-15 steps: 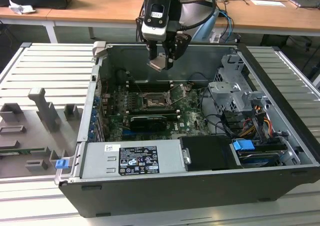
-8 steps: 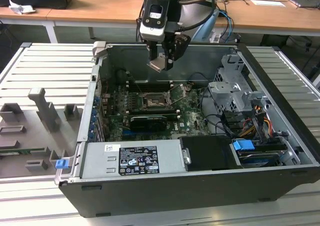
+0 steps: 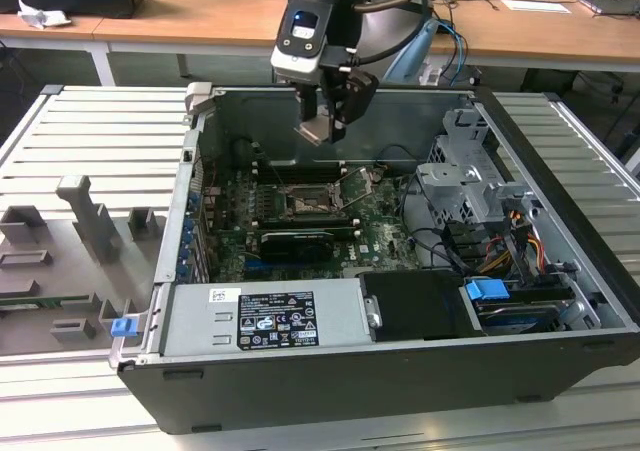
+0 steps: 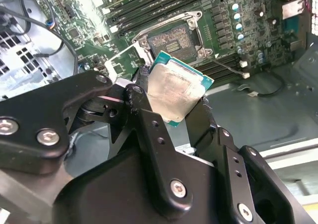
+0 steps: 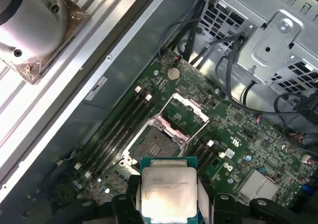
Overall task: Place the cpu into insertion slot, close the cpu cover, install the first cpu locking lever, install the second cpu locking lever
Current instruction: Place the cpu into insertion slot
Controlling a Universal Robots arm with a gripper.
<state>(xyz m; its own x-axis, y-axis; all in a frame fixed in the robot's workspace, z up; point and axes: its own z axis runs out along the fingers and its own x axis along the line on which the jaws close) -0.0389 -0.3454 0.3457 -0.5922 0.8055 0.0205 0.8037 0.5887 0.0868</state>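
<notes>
My gripper (image 3: 324, 121) hangs above the open computer case, shut on the cpu (image 3: 316, 129), a flat square chip with a pale metallic face. In both wrist views the black fingers (image 4: 144, 110) clamp the cpu (image 4: 176, 92) by two opposite edges. The cpu (image 5: 168, 189) is in the air, well above the green board. Below it lies the insertion slot (image 5: 153, 145), a dark square recess that stands uncovered (image 4: 171, 39). The cpu cover (image 5: 186, 110), a silvery frame, is swung open and lies beside the slot (image 4: 123, 65). In the exterior view the slot (image 3: 305, 203) sits below and in front of the gripper.
Long black memory slots (image 5: 117, 124) run beside the socket. A black card (image 3: 290, 241), a silver power supply (image 3: 265, 316), a metal drive cage (image 3: 465, 186) and loose cables (image 3: 440, 241) stand inside the case. Grey fixtures (image 3: 90, 221) stand at the exterior view's left.
</notes>
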